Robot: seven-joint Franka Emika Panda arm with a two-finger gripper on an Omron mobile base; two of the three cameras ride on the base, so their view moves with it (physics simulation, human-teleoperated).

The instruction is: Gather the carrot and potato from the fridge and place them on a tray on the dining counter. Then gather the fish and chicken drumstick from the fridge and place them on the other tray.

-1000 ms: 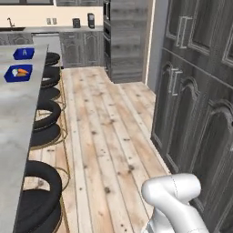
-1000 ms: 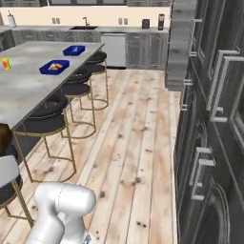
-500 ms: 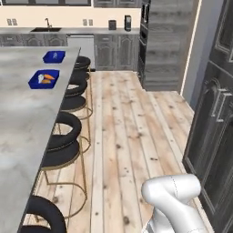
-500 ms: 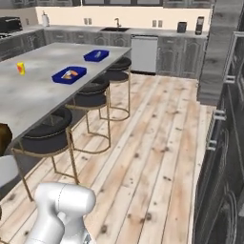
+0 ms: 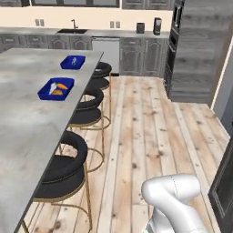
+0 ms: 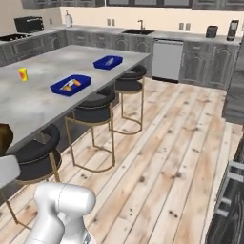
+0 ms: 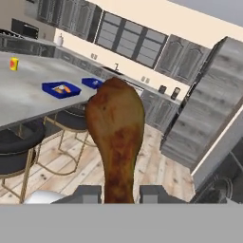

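Observation:
My gripper is shut on the thin end of the brown chicken drumstick, which stands upright in the hand view. Its brown top also shows at the left edge of the right base view as the drumstick. On the grey dining counter lie two blue trays. The nearer tray holds orange vegetables, too small to tell carrot from potato. The farther tray has something pale in it that I cannot make out as the fish.
Black stools with gold legs line the counter's edge. A small yellow item sits on the counter's far side. Tall grey cabinets stand to the right, a sink counter at the back. Wood floor lies between.
The whole picture has swung: the base has turned, so the counter and both trays now sit nearer the middle. The gripper stays shut on the drumstick.

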